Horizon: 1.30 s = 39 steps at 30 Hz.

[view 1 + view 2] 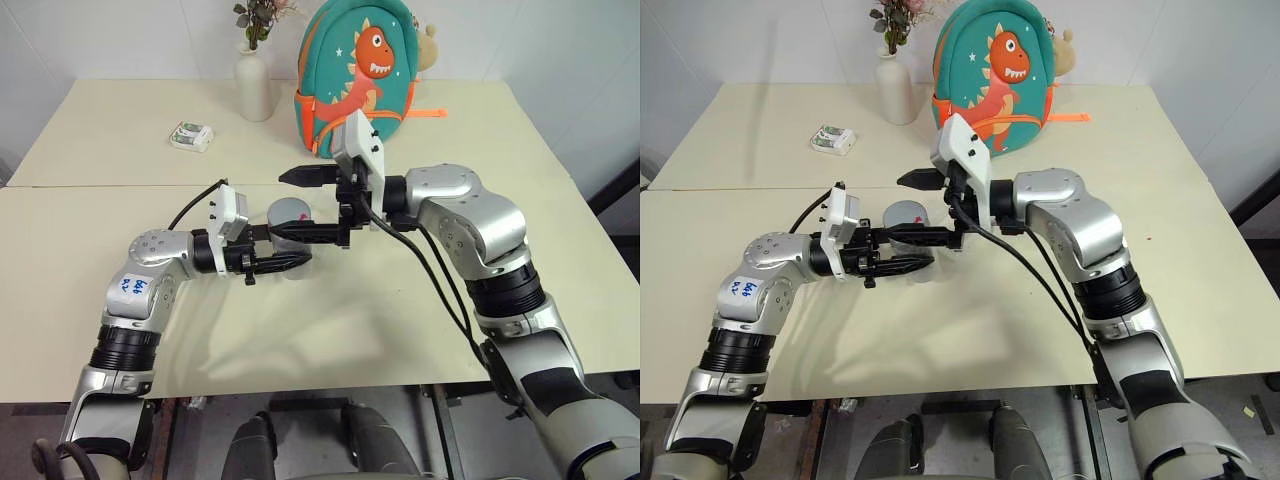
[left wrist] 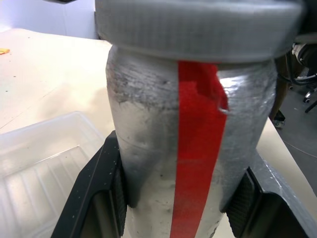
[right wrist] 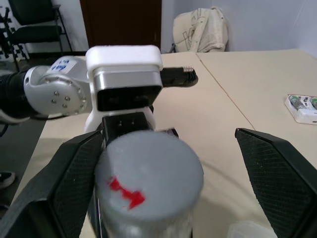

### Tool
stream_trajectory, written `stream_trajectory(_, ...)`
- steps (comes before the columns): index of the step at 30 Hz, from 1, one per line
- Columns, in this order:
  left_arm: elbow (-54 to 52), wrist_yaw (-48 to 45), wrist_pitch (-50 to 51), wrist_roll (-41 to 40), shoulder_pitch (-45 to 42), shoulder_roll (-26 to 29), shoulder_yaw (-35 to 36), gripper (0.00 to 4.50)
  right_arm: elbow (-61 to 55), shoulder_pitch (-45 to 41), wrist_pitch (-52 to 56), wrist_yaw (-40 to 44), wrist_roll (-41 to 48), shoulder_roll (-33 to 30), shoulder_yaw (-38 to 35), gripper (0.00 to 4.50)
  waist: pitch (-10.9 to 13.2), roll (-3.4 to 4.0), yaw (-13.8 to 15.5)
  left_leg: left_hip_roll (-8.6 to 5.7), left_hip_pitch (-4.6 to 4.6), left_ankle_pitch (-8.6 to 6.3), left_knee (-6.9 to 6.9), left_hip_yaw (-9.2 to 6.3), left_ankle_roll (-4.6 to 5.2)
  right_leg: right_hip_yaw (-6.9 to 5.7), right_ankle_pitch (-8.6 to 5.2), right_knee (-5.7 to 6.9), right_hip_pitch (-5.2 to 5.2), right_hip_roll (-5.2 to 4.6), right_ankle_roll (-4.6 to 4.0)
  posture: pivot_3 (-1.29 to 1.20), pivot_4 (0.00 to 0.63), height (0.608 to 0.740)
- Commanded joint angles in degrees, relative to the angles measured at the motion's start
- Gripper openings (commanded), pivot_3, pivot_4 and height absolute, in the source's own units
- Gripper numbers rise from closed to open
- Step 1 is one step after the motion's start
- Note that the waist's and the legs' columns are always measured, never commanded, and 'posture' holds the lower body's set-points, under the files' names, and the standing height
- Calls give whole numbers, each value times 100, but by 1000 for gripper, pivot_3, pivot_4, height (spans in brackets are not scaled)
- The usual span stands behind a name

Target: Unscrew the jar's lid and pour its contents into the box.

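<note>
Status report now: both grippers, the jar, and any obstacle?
Left gripper shut on jar. Right gripper open, straddling lid, not gripping. Lid on. Box beside jar. No obstacle.

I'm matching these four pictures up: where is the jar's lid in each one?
Left eye view: lid, centre, between both arms.
Right eye view, left of centre.
Left wrist view, along the top.
Right wrist view, low centre, red mark up.
Shared landmark: the left pincer gripping the jar.

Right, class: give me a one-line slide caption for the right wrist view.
Open right gripper straddles the grey lid of the jar that the left gripper holds.
</note>
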Motion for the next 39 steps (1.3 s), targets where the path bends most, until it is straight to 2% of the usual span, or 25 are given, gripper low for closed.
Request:
stream_trajectory(1,-175,-121,-74,-89,-34,59,88,2067,105,-1,-108,23,-123,-360,-367,4465,0,0,-2,0,0,0,0,0,0,0,0,1,0,0,0,0,150,740)
stream_trajectory(8,-163,-145,-101,-80,-2,94,111,2067,179,168,-64,217,-5,-803,-609,4465,0,0,18,-1,0,0,0,1,0,0,0,-3,0,-2,0,0,150,740)
stream_trajectory(16,-157,-178,-85,-69,-20,130,136,2067,68,256,179,353,228,-924,-838,4465,0,0,-8,0,1,0,-2,0,0,2,0,-1,-1,2,0,0,150,740)
stream_trajectory(20,-137,-179,-80,-64,-53,144,133,2067,-260,219,502,323,610,-732,-939,4465,0,0,-13,0,0,0,-1,1,0,2,0,-1,-1,1,0,0,150,740)
stream_trajectory(25,-131,-156,-74,-52,-85,117,103,2067,-687,182,914,-202,925,-157,-884,4465,0,0,-16,3,1,0,-1,-1,0,2,0,7,-2,4,0,0,150,740)
stream_trajectory(30,-140,-149,-55,-56,-96,89,75,2067,-781,144,1012,-637,602,296,-409,4465,0,0,-7,3,-2,0,13,-1,-1,2,0,13,-2,2,0,0,150,740)
stream_trajectory(35,-110,-156,-60,-50,-118,91,77,2067,-663,77,774,-681,175,354,32,4465,0,0,-7,2,-3,0,16,-1,-1,1,0,16,-3,2,-1,0,150,740)
stream_trajectory(39,-117,-147,-61,-53,-118,81,77,2067,-536,51,701,-726,64,433,42,4465,0,0,-9,2,-3,0,16,-1,-1,1,0,15,-3,3,-1,0,150,740)
